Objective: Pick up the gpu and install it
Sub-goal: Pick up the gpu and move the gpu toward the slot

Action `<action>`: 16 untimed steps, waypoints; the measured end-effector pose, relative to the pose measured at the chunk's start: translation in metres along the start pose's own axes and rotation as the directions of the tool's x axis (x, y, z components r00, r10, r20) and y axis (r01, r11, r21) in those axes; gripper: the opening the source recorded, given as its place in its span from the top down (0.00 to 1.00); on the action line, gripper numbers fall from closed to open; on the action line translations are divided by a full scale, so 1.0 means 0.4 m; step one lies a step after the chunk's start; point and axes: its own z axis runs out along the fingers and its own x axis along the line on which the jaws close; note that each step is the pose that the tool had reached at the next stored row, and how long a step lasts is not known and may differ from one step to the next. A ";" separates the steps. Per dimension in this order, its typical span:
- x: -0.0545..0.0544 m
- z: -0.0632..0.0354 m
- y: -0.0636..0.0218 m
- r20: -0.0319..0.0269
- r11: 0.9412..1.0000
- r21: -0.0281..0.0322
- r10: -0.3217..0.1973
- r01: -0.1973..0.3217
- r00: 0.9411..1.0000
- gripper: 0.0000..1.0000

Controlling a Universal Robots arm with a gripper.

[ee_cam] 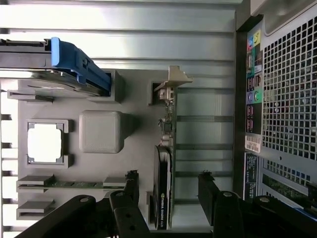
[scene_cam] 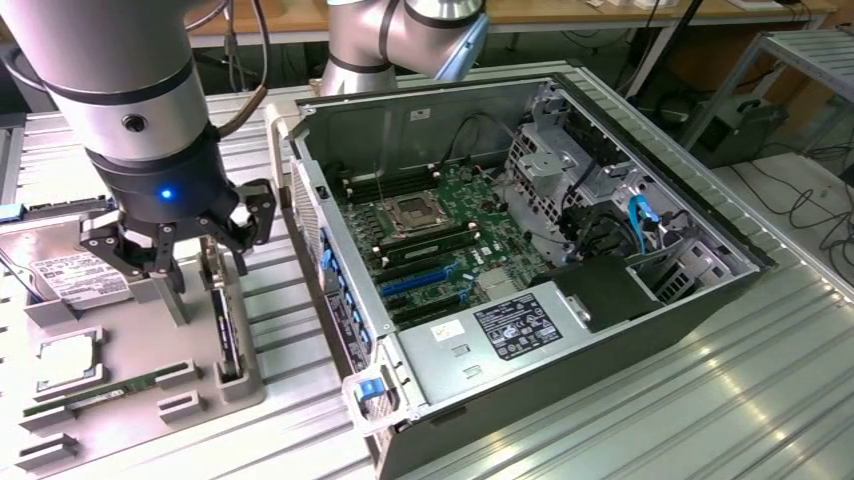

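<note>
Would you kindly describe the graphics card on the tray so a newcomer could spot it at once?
Beside the open computer case, on the exterior view's left, lies a grey tray. The graphics card stands on edge in a slot at the tray's side nearest the case, under the gripper. Like the hard drive and memory stick, it is upright, with a black cooler.

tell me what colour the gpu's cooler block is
Black. The cooler block on the gpu shows best in the wrist view.
</note>
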 end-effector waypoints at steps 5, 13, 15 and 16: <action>0.000 0.010 -0.001 0.000 1.000 0.000 0.000 0.000 1.000 0.40; 0.001 0.031 -0.004 0.000 1.000 0.000 0.000 0.000 1.000 0.40; 0.001 0.037 -0.005 0.000 1.000 0.000 0.000 0.000 1.000 0.40; 0.001 0.040 -0.006 0.000 1.000 0.000 0.000 0.000 1.000 0.40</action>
